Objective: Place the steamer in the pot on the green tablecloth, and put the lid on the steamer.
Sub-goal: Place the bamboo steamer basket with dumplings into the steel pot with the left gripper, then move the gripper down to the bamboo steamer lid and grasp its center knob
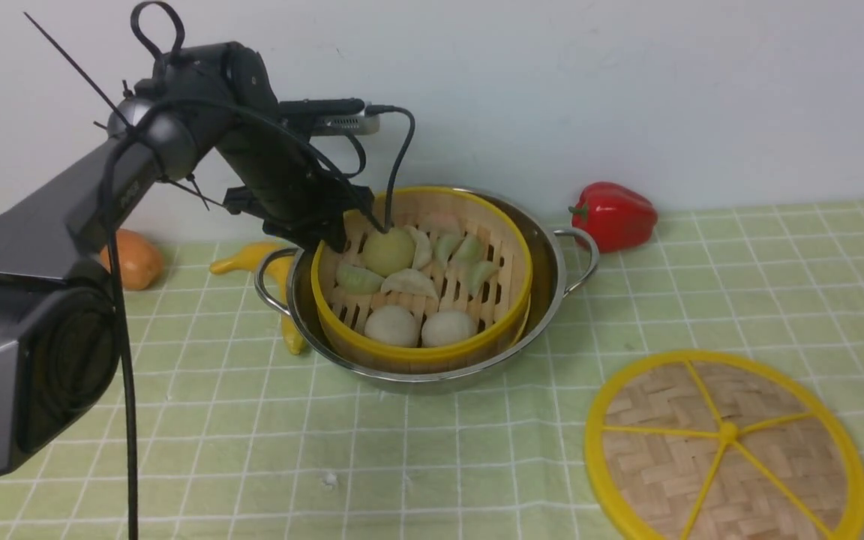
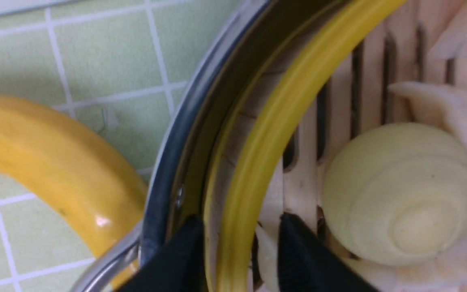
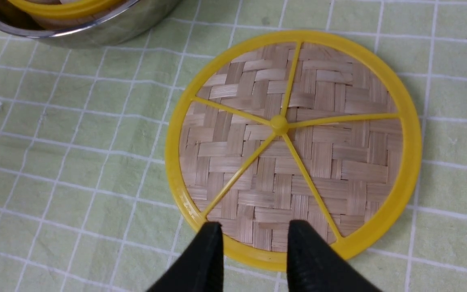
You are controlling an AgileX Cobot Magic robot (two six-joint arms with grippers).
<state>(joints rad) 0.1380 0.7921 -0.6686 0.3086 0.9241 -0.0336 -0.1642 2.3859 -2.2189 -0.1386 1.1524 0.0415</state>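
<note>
Mind lid [image 1: 724, 442], flat on cloth [image 1: 402, 465] at 4 o'clock from pot [image 1: 544, 255], by parted, empty right gripper [image 3: 253, 251]; lift parted, empty left gripper [image 2: 241, 227] straight off 10 o'clock rim of steamer [image 1: 421, 349] in pot or risk tipping it.

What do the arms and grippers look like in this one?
The left arm is glossy dark grey with rounded joints, faint unreadable lettering, looping black cables and stray cable ties. A silver-grey camera sits at its wrist. Both the left gripper and right gripper have plain black, tapering fingers.
</note>
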